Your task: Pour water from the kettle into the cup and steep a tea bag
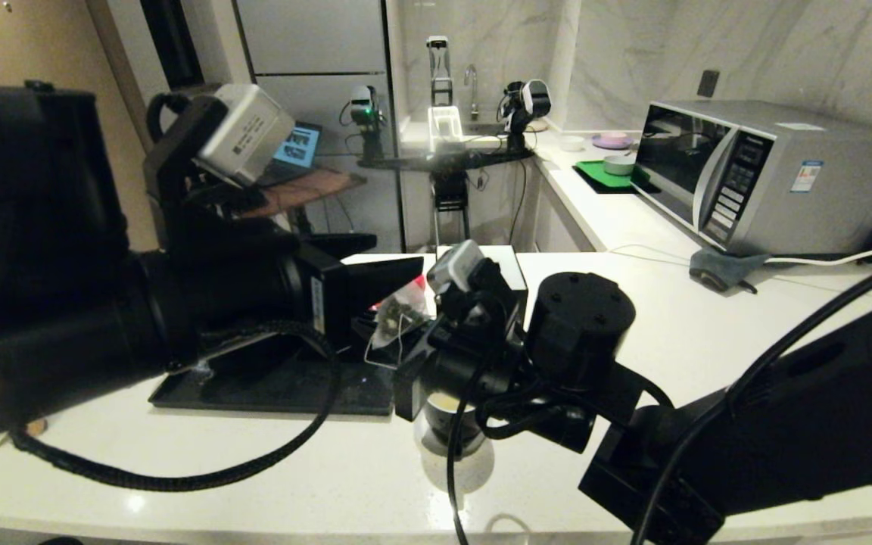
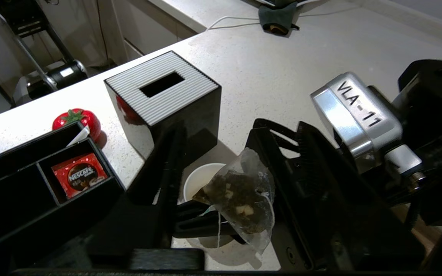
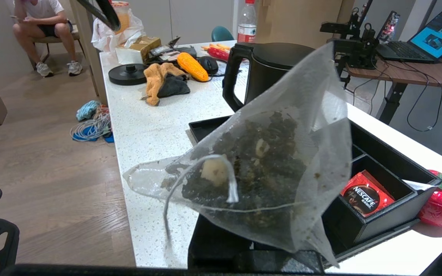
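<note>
While right gripper (image 2: 221, 226) is pinching tea bag (image 2: 240, 195) at lower centre above cup (image 2: 198, 180), left gripper (image 2: 221, 161) is hanging released — lowering should go straight, string kept outside rim.

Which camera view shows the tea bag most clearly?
The right wrist view: the tea bag fills the picture, so its mesh, dark leaves and string are plain. The left wrist view shows it smaller, hanging over the cup beside the black fingers. In the head view the tea bag is only a small pale patch between the arms.
</note>
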### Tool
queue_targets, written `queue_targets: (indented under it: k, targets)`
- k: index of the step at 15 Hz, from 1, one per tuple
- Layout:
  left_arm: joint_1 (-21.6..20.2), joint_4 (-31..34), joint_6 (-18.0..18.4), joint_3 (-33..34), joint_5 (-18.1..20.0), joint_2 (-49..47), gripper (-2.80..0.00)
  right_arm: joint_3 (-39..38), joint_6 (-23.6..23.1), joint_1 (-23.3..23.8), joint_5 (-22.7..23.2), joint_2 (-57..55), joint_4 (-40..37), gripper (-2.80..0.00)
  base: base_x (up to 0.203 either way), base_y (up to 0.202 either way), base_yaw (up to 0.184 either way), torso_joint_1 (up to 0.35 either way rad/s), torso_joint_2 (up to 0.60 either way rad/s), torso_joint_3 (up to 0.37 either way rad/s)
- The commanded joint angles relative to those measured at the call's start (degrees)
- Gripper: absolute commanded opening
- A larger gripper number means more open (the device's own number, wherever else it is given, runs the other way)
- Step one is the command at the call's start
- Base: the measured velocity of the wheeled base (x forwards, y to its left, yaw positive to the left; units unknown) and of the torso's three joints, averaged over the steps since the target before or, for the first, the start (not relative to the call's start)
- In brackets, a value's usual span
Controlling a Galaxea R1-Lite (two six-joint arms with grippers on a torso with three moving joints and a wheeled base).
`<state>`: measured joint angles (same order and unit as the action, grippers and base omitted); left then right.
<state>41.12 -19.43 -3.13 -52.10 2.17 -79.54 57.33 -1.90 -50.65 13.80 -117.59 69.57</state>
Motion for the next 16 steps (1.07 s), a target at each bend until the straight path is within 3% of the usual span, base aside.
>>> queue_targets:
  k: [1,11,16]
  targets:
    - [-0.07,-0.34,0.04,1.06,-0.06,-0.05,0.0,0.06,-0.03,0.03,0.09,0.34,0.39,-2.8,0.0,0.0,0.0,0.0,0.0,0.0]
    - [-0.69,-0.52,0.05,4.73,-0.15,2.28,0.0,-0.2,-0.3,0.03,0.09,0.87,0.48,-2.8,0.0,0.0,0.0,0.0,0.0,0.0]
    - [-3.04,-0.52,-0.04,4.2,-0.06,2.37,0.0,-2.13,-2.76,-0.15,0.0,0.52,0.48,-2.8,0.0,0.0,0.0,0.0,0.0,0.0]
